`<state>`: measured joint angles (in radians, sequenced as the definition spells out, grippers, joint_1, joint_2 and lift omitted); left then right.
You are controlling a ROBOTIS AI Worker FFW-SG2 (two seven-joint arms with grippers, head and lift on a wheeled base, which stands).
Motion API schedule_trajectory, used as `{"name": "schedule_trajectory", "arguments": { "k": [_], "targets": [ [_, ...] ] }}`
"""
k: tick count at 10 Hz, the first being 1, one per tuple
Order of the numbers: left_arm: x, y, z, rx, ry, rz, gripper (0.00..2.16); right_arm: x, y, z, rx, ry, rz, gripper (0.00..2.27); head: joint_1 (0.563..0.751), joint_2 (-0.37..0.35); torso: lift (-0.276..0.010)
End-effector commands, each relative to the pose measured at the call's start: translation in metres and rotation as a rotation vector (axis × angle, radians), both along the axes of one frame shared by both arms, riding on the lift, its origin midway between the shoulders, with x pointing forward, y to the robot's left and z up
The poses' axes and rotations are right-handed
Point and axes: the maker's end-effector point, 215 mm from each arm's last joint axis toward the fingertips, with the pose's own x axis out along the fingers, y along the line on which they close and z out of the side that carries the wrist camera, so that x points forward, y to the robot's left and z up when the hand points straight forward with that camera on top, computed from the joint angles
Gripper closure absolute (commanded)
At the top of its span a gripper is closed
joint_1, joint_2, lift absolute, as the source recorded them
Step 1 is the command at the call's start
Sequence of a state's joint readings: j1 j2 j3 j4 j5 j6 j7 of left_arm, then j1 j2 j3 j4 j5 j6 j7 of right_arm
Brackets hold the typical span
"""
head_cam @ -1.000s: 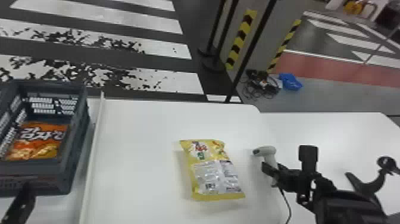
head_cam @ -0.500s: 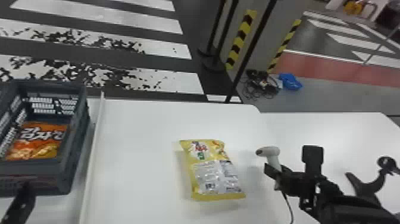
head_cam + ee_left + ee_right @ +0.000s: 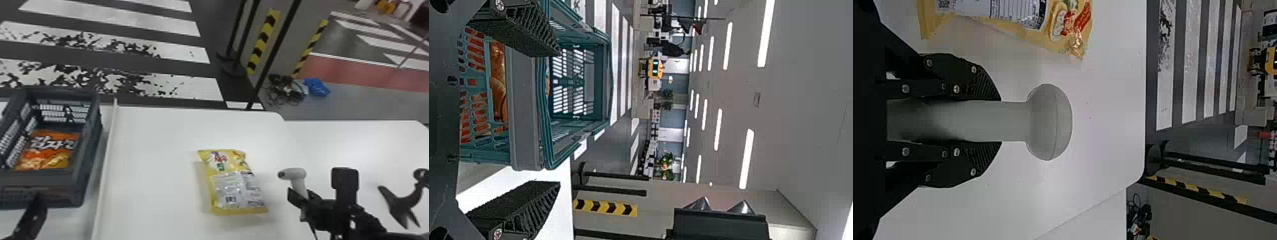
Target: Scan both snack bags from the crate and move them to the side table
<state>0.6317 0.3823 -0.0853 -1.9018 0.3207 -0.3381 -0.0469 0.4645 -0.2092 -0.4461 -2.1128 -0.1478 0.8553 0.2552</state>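
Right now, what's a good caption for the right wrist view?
Black right pincer holds a pale grey, round-headed scanner near a shiny yellow snack bag.

One bag (image 3: 52, 150) lies in the crate (image 3: 87, 140); another (image 3: 234, 183) lies right of it.

Just ahead of the left gripper (image 3: 32, 218), the crate's (image 3: 79, 188) near wall blocks a low path; its open top gives a way in from above. A raised white ledge (image 3: 106, 166) stands to that gripper's right. Left of the right gripper (image 3: 299, 198), a narrow strip of tabletop (image 3: 156, 162) gives passage before the yellow snack bag (image 3: 236, 188); the scanner's (image 3: 297, 174) head juts past its fingertips.
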Motion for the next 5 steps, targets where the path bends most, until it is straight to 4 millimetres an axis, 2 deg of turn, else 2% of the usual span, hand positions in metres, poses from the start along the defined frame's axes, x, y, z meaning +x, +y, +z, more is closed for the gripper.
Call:
{"name": "schedule_trajectory", "arguments": {
  "k": [1,3,5],
  "targets": [
    [0.0,-0.001,-0.002,-0.002,0.003,0.0,0.08,-0.016,0.017,0.009,0.003,0.02,0.009,2.25,0.695,-0.318,-0.099],
    [0.001,-0.001,-0.004,-0.01,0.005,0.009,0.08,-0.031,0.048,0.011,0.021,0.078,0.025,2.25,0.695,-0.294,-0.099],
    [0.0,-0.002,-0.004,-0.018,0.006,0.015,0.08,-0.037,0.084,0.015,0.031,0.097,0.061,2.25,0.695,-0.259,-0.099]
  ]
}}
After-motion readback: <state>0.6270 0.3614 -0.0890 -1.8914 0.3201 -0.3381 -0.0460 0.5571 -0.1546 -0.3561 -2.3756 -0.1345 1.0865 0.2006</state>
